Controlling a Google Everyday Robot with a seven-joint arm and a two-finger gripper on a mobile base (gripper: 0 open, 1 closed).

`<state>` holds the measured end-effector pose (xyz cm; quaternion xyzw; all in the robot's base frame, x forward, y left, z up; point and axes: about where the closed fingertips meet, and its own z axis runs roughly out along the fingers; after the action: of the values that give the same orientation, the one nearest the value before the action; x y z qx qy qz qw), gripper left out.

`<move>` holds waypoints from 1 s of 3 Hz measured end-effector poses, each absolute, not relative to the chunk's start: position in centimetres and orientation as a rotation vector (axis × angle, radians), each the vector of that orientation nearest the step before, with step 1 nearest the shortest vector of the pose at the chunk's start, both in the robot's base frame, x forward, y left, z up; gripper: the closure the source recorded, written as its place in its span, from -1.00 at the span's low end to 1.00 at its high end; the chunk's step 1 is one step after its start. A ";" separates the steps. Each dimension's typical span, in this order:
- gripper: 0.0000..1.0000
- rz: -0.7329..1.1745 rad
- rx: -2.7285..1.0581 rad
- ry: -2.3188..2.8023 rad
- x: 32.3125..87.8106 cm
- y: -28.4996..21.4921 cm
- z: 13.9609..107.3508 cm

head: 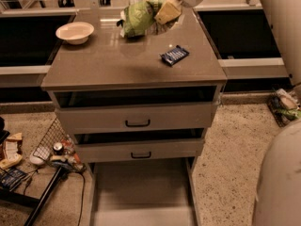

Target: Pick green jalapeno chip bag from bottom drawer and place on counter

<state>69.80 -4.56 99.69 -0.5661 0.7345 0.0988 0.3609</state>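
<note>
My gripper (162, 13) is high over the back of the counter (113, 65), shut on the green jalapeno chip bag (138, 18). The bag is pale yellow-green and crinkled and hangs to the left of the fingers, in the air above the counter's far edge. It covers the spot where a brighter green bag lay, so that bag is hidden. The bottom drawer (141, 192) is pulled out at the bottom of the view and its flat floor is bare.
A white bowl (75, 32) sits at the counter's back left. A dark blue snack packet (174, 55) lies right of centre. The two upper drawers (136, 121) stand slightly open. A wire basket and clutter (47, 149) lie on the floor at left.
</note>
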 end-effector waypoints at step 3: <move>0.55 0.441 -1.478 1.739 75.3 -2.1 91.0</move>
<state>75.34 -2.05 90.97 -0.5837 0.6864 0.1743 0.3972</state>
